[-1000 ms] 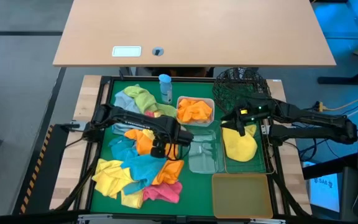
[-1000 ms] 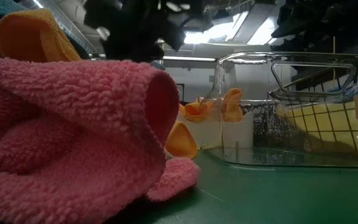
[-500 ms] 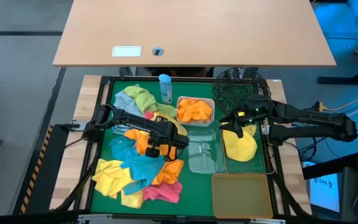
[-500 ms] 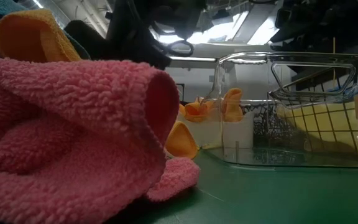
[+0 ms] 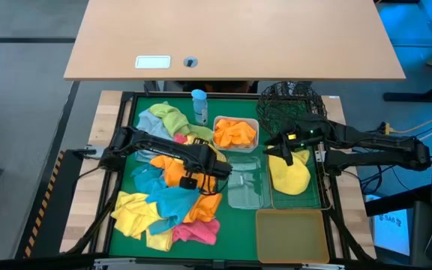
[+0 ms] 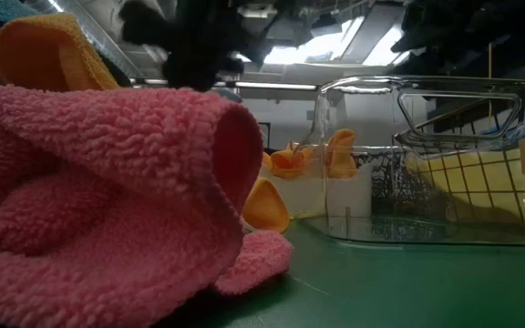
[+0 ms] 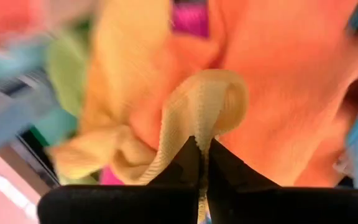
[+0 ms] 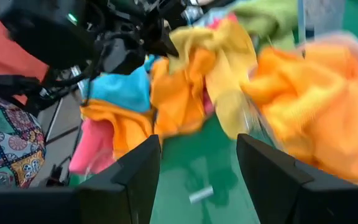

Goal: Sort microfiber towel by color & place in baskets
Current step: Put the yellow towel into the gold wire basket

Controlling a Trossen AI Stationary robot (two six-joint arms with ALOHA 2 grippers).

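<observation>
A heap of microfiber towels in yellow, teal, orange and pink (image 5: 167, 206) lies on the green mat's left half. My left gripper (image 5: 200, 172) stands over the heap's far right part, shut on a pale yellow towel (image 7: 201, 112) that lies against an orange one (image 7: 278, 93). The white tub (image 5: 235, 133) holds orange towels. A yellow towel (image 5: 289, 177) lies in the rectangular wire basket. Above that basket's far end my right gripper (image 8: 197, 180) hangs open, nothing between its fingers. My left gripper pinches a rounded fold of the pale yellow towel (image 7: 199, 127) between its two fingertips. The fingers come from above, slanting down. The fold stands up in a loop just beyond the fingertips, and the rest of the towel trails off into the heap.
A clear tub (image 5: 246, 186) stands right of the left gripper, an amber tub (image 5: 291, 233) at the near right, a black wire-mesh basket (image 5: 287, 101) at the far right. A blue-capped bottle (image 5: 199, 105) and green towels (image 5: 167, 118) are at the far left.
My left gripper has dipped into the heap, shut on the yellow fold and come back up a little. My right gripper has kept still.
</observation>
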